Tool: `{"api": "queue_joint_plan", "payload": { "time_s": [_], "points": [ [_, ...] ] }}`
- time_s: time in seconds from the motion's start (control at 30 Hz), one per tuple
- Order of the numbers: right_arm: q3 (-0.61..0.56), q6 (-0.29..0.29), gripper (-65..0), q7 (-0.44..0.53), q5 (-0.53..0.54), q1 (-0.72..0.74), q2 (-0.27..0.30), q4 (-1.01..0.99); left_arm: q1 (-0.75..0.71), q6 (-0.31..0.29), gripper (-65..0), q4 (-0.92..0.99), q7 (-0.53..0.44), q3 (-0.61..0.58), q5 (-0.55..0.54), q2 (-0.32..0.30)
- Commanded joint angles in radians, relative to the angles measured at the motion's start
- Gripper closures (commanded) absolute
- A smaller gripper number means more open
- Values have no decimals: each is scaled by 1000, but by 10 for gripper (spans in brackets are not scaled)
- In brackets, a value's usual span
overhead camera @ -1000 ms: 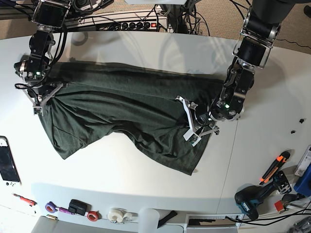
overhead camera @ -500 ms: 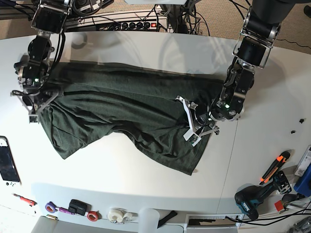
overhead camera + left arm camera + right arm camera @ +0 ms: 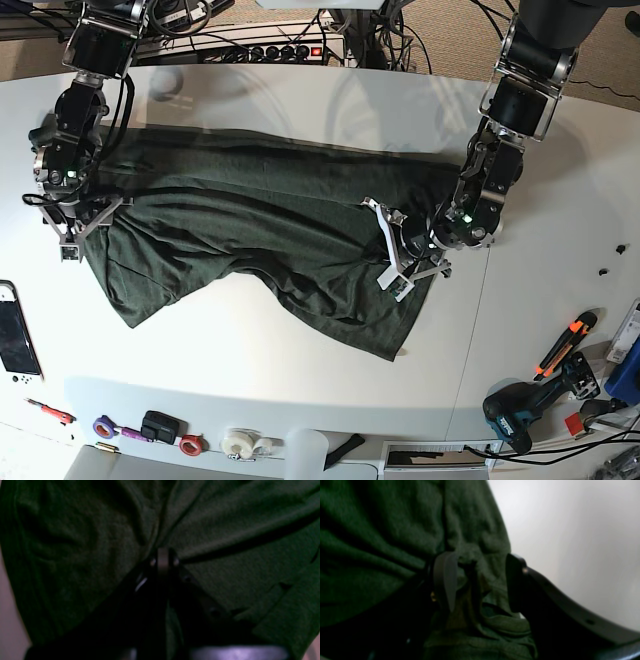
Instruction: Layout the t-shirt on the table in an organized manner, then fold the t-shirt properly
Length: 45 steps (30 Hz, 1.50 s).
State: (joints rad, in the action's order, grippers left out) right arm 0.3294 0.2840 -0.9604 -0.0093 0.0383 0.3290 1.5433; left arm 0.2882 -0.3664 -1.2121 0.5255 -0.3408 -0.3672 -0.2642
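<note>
Across the middle of the table [image 3: 300, 90] lies the t-shirt [image 3: 250, 230], spread wide from left to right but rumpled, its near edge sagging into two uneven lobes. It looks light and limp, a soft knit that will drape, crease and drag along the tabletop rather than hold any shape, so it is best taken by a seam or hem at a corner, with both ends pulled apart to flatten it. At its right end the left gripper [image 3: 392, 262] has its jaws clenched on a fold of the cloth, which the left wrist view shows pinched tight. At its left end the right gripper [image 3: 477, 580] stands with its jaws apart around a bunched edge of the fabric, the cloth lying loose between them, not squeezed.
</note>
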Motion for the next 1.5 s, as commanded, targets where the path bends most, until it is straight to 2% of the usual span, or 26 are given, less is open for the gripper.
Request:
{"api": "queue_joint_plan", "payload": {
  "time_s": [0.0, 0.2, 0.37, 0.6, 0.93, 1.03, 1.27, 1.47],
  "points": [
    [6, -9, -309, 18, -2, 11, 19, 13, -5, 34, 0, 16, 108, -1, 69, -21],
    [6, -14, -309, 22, -3, -14, 18, 12, -5, 34, 0, 16, 109, -1, 69, -21],
    [6, -74, -309, 46, -10, -27, 18, 12, -5, 34, 0, 16, 109, -1, 69, -21],
    [6, -74, -308, 81, -9, -24, 18, -1, -5, 34, 0, 16, 108, -1, 69, -21],
    [6, -63, -307, 119, -6, -19, 18, -145, -5, 34, 0, 16, 102, -1, 69, -21],
    [6, -45, -262, 125, -6, -18, 18, -143, -5, 34, 0, 16, 102, -1, 69, -21],
    [6, -46, -138, 123, -18, -18, 32, -143, -5, 34, 0, 16, 102, -1, 69, -21],
    [6, -67, -118, 123, -18, -18, 103, -143, -5, 34, 0, 16, 102, -1, 69, -21]
  ]
}}
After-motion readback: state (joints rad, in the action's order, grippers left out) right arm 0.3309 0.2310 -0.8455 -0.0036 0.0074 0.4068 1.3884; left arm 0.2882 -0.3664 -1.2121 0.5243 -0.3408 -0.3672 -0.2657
